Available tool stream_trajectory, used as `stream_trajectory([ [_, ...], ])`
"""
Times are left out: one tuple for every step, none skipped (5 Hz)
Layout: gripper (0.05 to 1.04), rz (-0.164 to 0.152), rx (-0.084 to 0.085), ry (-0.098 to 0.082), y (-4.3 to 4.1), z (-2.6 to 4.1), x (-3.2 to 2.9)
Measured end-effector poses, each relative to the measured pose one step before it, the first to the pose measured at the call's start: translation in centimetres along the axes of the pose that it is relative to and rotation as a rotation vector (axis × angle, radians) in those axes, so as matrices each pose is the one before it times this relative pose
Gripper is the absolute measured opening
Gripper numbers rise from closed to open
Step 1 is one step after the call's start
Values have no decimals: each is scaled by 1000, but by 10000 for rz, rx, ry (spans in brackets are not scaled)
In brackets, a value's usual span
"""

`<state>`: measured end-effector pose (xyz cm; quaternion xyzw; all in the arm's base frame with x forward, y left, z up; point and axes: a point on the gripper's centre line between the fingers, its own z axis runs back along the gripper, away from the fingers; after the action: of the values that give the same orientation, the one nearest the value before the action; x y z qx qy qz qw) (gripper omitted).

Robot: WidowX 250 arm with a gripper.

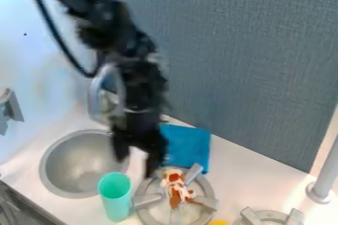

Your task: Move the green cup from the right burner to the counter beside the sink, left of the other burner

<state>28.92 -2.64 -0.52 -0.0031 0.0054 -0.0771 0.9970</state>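
The black gripper [136, 167] hangs from the upper left over the counter, between the sink and the near burner. Its two fingers stand open, apart from each other, with white counter visible between them. Just below it, a mint-green cup [115, 202] stands upright beside the sink. To the right of the fingers, a small brown-and-white toy animal [176, 188] lies on a grey burner [206, 202]. A blue cloth [192, 146] lies behind the burner, partly hidden by the gripper.
A round metal sink [71, 169] is at the left, with a grey faucet [96, 98] behind it. Another burner [271, 215] and a piece of yellow [218, 222] show at the bottom edge. A grey post [324, 177] rises at the right, before a blue-grey partition [244, 66].
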Motion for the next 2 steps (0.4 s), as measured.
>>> stream_trajectory([
  [1005, -2329, -47, -110, -5467, 320, 450],
  [1005, -1221, -43, 183, -3903, -1211, 809],
])
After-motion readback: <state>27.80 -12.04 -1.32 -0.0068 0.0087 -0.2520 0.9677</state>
